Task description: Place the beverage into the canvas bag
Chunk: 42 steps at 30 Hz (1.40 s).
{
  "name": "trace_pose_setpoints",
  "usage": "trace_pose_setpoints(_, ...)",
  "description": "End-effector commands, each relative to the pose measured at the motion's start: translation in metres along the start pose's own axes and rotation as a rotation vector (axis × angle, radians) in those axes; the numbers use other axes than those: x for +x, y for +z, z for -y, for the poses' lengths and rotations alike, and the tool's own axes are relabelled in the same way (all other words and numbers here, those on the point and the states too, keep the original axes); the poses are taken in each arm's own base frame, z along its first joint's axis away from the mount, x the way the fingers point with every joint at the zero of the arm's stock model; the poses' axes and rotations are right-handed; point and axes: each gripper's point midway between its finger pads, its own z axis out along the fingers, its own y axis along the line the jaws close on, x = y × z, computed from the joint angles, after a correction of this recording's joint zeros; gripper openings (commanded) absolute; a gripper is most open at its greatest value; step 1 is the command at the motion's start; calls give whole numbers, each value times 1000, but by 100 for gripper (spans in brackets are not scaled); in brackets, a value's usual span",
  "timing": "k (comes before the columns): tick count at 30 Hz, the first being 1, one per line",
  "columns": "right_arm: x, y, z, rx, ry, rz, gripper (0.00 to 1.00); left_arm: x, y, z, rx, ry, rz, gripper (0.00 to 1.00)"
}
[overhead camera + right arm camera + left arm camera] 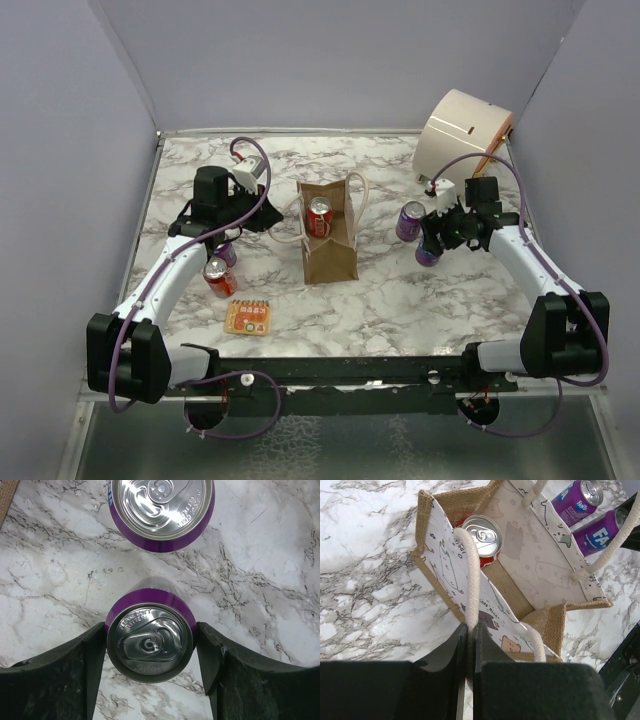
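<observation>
Purple can [150, 642] within right gripper [151, 652] (touching)

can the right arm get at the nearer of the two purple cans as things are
Probably yes. The right gripper is down around the nearer purple can, with a finger against each side, apparently gripping it. The other purple can stands apart beyond the fingertips, and nothing else crowds the way.

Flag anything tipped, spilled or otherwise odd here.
Only the cream drum-shaped container in the back right corner: it sits tilted, not upright. Nothing is spilled; the canvas bag and the purple can in the right gripper stand upright.
</observation>
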Motion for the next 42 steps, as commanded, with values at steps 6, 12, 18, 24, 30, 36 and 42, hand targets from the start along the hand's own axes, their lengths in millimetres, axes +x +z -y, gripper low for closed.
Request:
trace_pose_setpoints(6,-16,-20,-7,-22,-14,58,45,-12,-3,5,2,39,22,0)
trace_pose_setpoints(12,-55,-55,-21,-70,-82,193,27,-13,-2,7,7,49,19,0)
trace_pose_setpoints(18,-101,-103,-42,-145,-148,325,10,-12,-2,11,23,66,15,0)
trace_pose_setpoints(24,-155,-164,-65,-208,-238,506,1,-13,-2,19,56,82,12,0)
trace_pose_setpoints(30,-199,-212,-101,-331,-341,659,1,-11,0,23,73,89,0,0)
trace_pose_setpoints(36,-233,-214,-144,-401,-456,692,1,-10,2,25,90,89,-11,0)
trace_pose_setpoints(42,-262,-201,-188,-487,-545,710,1,-8,3,26,99,89,-18,0)
